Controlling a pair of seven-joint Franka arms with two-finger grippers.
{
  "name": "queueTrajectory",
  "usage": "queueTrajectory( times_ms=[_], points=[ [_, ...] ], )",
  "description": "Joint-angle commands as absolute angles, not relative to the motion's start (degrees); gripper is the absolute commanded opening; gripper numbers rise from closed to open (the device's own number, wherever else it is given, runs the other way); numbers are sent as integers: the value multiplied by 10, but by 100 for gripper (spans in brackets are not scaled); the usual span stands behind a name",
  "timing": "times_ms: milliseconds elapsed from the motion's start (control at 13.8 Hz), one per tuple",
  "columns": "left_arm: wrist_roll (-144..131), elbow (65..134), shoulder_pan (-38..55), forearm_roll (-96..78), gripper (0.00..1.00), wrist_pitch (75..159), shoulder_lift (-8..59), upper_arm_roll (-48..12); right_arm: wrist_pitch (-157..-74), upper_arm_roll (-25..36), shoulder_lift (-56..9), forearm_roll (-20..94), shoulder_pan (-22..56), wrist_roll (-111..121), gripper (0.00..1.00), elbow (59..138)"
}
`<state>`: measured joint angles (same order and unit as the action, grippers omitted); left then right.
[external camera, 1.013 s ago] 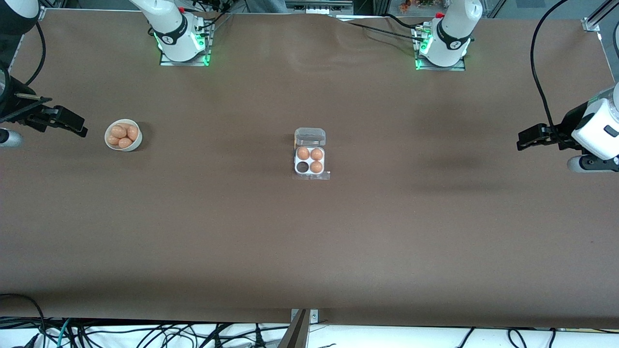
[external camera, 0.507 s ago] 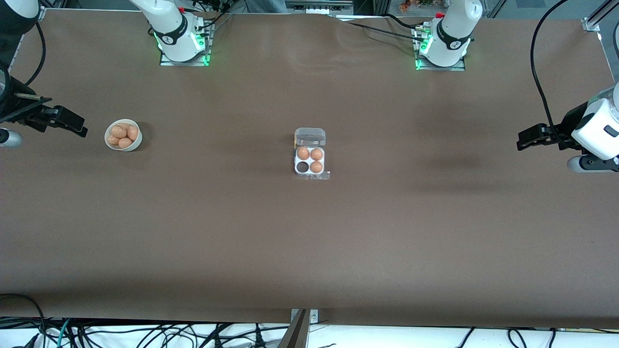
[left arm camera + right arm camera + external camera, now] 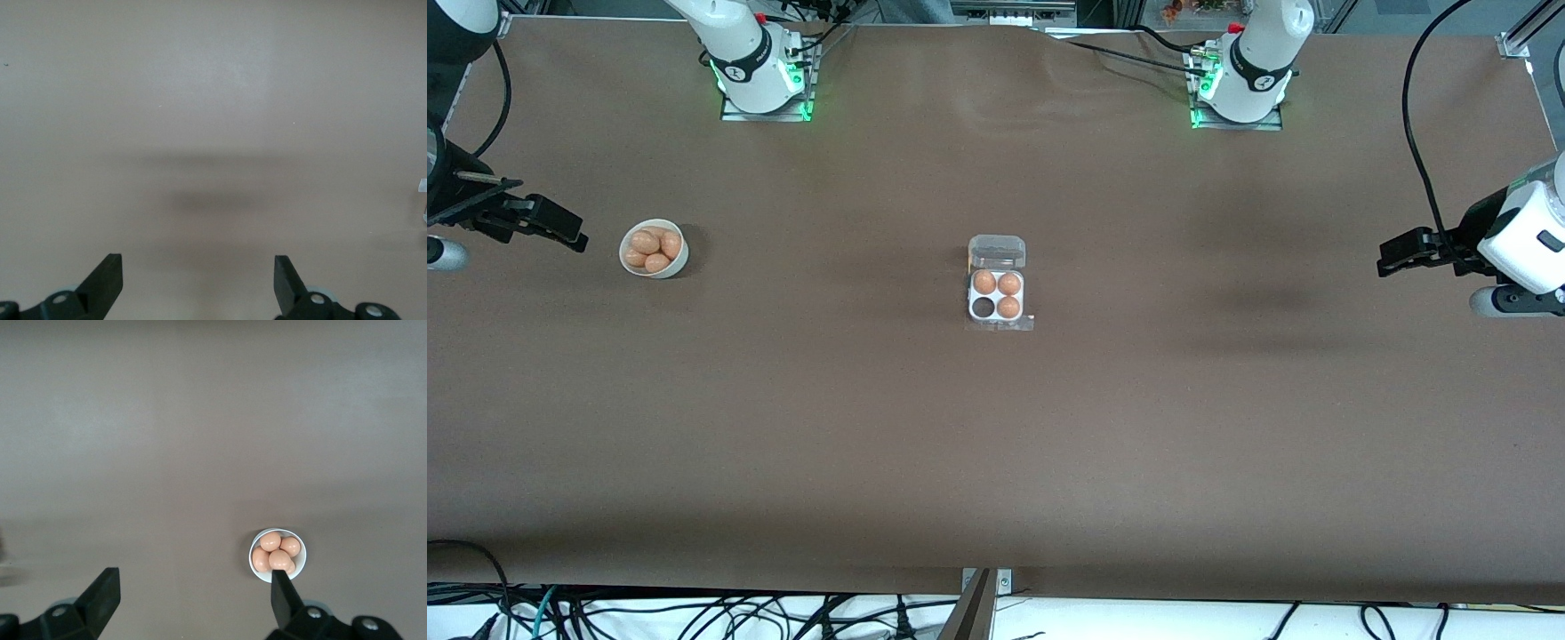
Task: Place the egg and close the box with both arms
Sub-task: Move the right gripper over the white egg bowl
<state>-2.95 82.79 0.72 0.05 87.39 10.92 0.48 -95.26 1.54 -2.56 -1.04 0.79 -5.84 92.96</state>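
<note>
The box (image 3: 997, 294) lies open mid-table — lid (image 3: 997, 252) hinged toward the bases, one cell empty. Left gripper (image 3: 1392, 255) and right gripper (image 3: 569, 233) hang well apart from it, fingers spread.

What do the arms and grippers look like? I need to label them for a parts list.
Both arms are white with black bands, on bases lit green, trailing black cables. The left gripper and right gripper are black, each with two flat wedge-shaped fingers.
</note>
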Motion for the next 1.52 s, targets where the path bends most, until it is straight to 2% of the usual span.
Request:
queueTrajectory(
  times_ms=[0,434,651,796,1086,1447],
  points=[
    [-18,819,10,13,100,867,111,4,-948,14,-19,-4,3,-47,100,933],
    [-23,819,10,13,100,867,111,4,-947,13,-34,-5,5,-43,100,934],
    [-18,819,9,13,100,867,111,4,-881,14,-75,-6,1,-48,100,933],
    [-20,818,10,13,100,867,111,4,-882,34,-83,-13,-3,-52,100,953],
    [-21,819,10,13,100,867,111,4,-1009,52,-46,-16,-3,-44,100,1091],
    [-18,819,9,14,100,867,111,4,-1168,72,-28,-45,-3,-34,100,1245]
  ],
)
